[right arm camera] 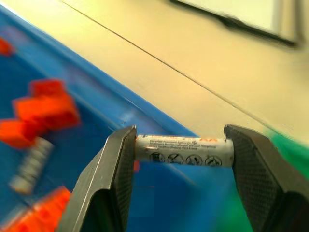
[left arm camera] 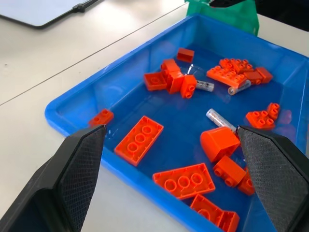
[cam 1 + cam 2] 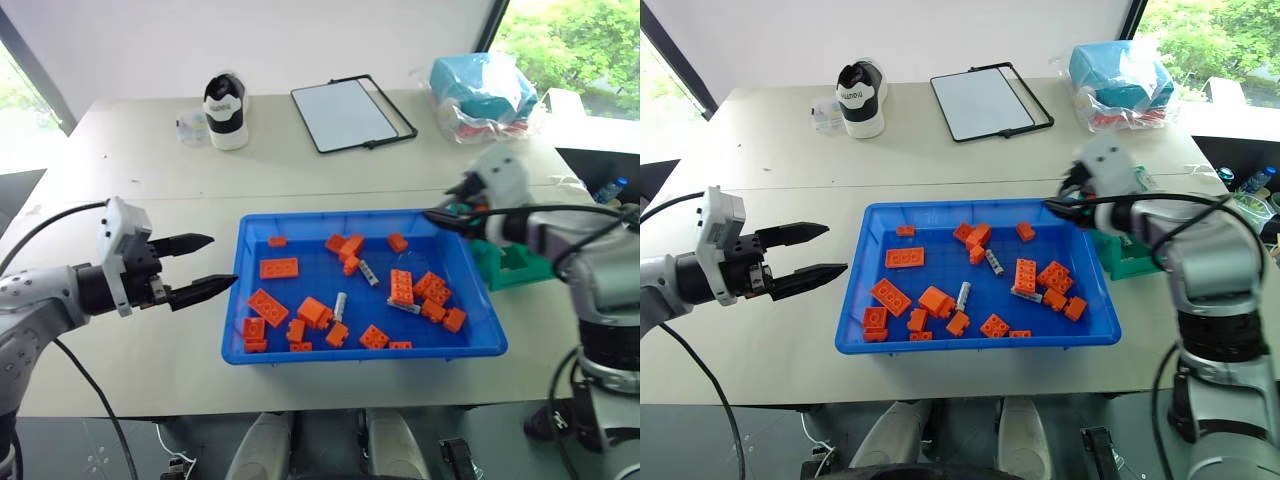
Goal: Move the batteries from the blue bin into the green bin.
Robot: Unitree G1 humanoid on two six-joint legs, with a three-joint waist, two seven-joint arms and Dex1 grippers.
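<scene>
A battery [image 1: 183, 151] sits clamped end to end between the right hand [image 1: 181, 159] fingers.

My two head cameras look forward and down at the table [image 3: 130, 370]. Both wrist cameras sit close, looking along my fingers; all views share the blue bin [image 3: 360, 352].

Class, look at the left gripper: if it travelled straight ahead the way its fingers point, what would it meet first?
Most likely the near wall of the blue bin. The left gripper hangs open just outside that side, pointing towards it and slightly down. Depth is unclear; if it cleared the rim, it would reach the orange bricks inside.
</scene>
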